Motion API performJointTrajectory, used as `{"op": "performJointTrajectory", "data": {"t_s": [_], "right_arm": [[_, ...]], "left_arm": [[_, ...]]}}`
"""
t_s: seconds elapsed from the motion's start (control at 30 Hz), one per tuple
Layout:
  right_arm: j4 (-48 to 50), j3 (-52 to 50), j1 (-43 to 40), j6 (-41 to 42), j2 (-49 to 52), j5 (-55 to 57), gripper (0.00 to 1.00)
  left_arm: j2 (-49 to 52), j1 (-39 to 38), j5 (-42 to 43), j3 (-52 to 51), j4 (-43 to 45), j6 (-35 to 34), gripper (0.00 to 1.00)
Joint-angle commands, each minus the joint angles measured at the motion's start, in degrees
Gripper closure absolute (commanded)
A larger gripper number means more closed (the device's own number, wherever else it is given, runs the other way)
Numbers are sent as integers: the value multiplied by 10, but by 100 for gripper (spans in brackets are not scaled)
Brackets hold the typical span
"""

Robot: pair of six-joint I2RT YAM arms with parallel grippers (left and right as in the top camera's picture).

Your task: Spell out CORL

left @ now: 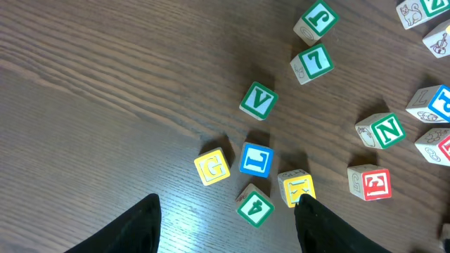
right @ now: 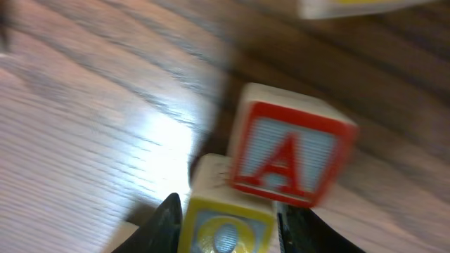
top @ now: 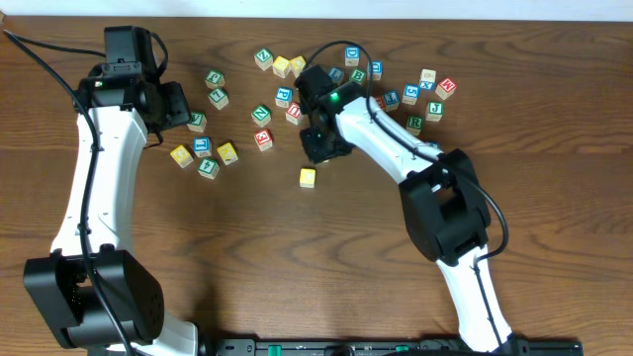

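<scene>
My right gripper [right: 226, 214] is part open around a yellow block with an O on its face [right: 226, 235], low over the table. A red A block [right: 290, 146] sits right beside it, touching or nearly so. In the overhead view my right gripper [top: 321, 145] hides the O block. A lone yellow block [top: 308, 177] lies just in front of it. My left gripper [left: 228, 211] is open and empty above a small cluster: yellow G [left: 212, 166], a blue block [left: 256, 159], green 4 [left: 254, 205] and a yellow block [left: 297, 187]. Overhead, my left gripper [top: 186, 105] is at the left.
Several more letter blocks are scattered across the far middle of the table [top: 356, 74], with a green V [left: 258, 101], a green N [left: 380, 130] and a red block [left: 369, 182] near the left cluster. The brown wood table [top: 247, 257] stretches toward the front.
</scene>
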Motion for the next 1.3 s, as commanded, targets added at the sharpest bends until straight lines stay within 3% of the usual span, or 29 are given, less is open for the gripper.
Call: {"op": "performJointTrajectory", "data": {"t_s": [0.0,0.27,0.4,0.67,0.9,1.27], "right_arm": [[-15,-3,-18,-39,7,7,62],[-49,-3,-30,-39,7,-20,62],[-49,0,-27,-38,7,-27,69],[-84,29,-27,43,5,-62,82],[-130,35,-11,51,0,-68,82],[-149,35,24,157,0,23,78]], "left_arm": [[-14,1,-5,4,-2,-3,39],[-14,1,-5,4,-1,-3,39],[-14,1,-5,4,-1,-3,39],[-14,1,-5,4,-1,-3,39],[-14,1,-5,4,-1,-3,39],[-14,1,-5,4,-1,-3,39]]}}
